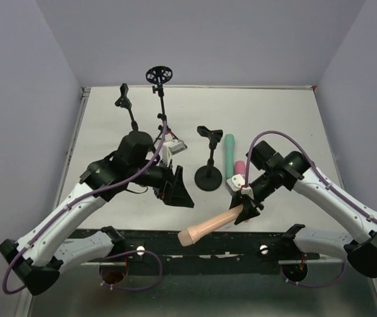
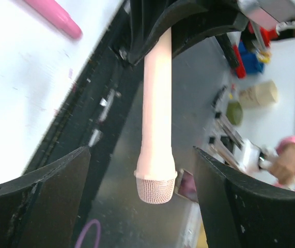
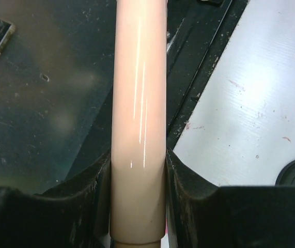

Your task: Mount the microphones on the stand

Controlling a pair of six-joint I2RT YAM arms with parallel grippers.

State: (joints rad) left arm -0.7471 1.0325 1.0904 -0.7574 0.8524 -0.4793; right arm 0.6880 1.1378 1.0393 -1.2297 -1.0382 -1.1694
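On the white table (image 1: 287,112), the teal mic (image 1: 230,153) and pink mic (image 1: 239,168) lie beside the stand (image 1: 209,177). The right gripper (image 1: 246,210) clamps the peach mic (image 1: 208,226) over the near edge. The left gripper (image 1: 178,191) is spread wide, empty. Best to line the mic up with the clip (image 1: 209,132), then press it in squarely.

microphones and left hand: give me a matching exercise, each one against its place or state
1 peach microphone
2 teal microphone
3 pink microphone
4 left hand

a open, holding nothing
b on the table, partly hidden by the right arm
c clamped in the right hand
d on the table, in plain view beside the short stand

Pairs: 1-c, 2-d, 3-b, 4-a
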